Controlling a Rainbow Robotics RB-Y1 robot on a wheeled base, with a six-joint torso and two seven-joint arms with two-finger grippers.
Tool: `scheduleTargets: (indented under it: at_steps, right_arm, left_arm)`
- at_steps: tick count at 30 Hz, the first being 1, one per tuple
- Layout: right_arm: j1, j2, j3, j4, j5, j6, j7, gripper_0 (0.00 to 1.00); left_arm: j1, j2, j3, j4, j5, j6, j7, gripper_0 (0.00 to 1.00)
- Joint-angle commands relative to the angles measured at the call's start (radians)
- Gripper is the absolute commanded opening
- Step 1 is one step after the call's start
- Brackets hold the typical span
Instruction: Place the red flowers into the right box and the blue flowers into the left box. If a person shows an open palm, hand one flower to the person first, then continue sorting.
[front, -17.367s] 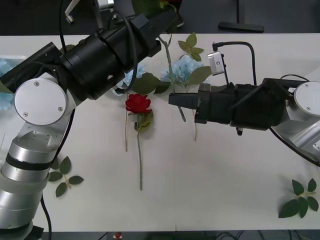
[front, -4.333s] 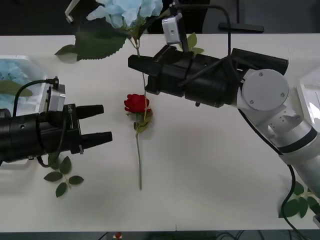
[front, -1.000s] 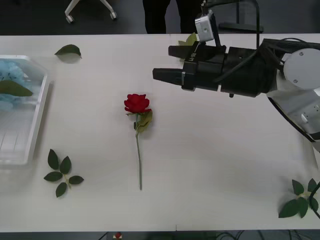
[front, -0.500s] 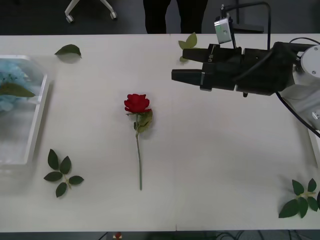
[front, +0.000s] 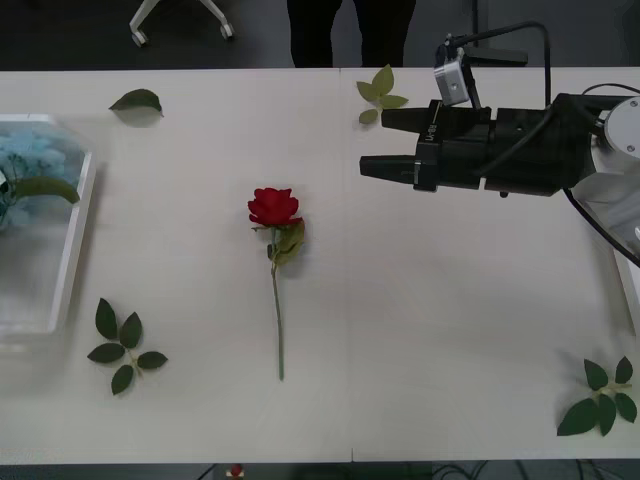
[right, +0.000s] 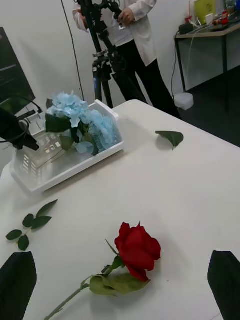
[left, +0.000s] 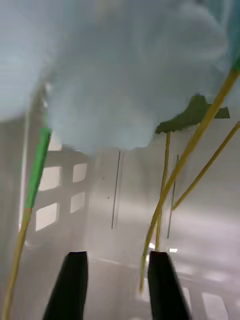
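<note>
Remaining on the table is one red rose (front: 274, 207); blue hydrangeas (right: 82, 122) fill the left box (front: 68, 250) (right gripper (front: 375, 145) spread, empty).

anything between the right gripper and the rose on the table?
Nothing visible. The right gripper is open above the table, with bare tabletop between it and the red rose, which lies flat and alone. The nearest loose leaf sprig sits by the table's far edge, off that line.
</note>
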Motion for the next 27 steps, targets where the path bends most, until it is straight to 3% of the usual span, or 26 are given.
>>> scheduleTargets:
  at_steps: [1, 7, 21, 27]
  right_arm:
    - [-0.015, -0.014, -0.009, -0.022, -0.002, -0.006, 0.008, 1.00]
    - [-0.014, -0.015, -0.009, -0.021, -0.002, -0.006, 0.011, 1.00]
    - [-0.015, -0.015, -0.009, -0.022, -0.002, -0.009, 0.014, 1.00]
    - [-0.015, -0.017, -0.009, -0.022, -0.002, -0.010, 0.014, 1.00]
  left_arm:
    - [-0.043, 0.038, 0.051, -0.045, 0.012, 0.100, 0.040, 0.84]
    - [-0.073, 0.040, 0.122, -0.111, 0.008, 0.246, 0.041, 0.97]
    - [-0.193, 0.086, 0.173, -0.320, 0.026, 0.618, 0.086, 0.98]
    - [-0.279, 0.078, 0.082, -0.427, 0.094, 0.692, 0.283, 0.98]
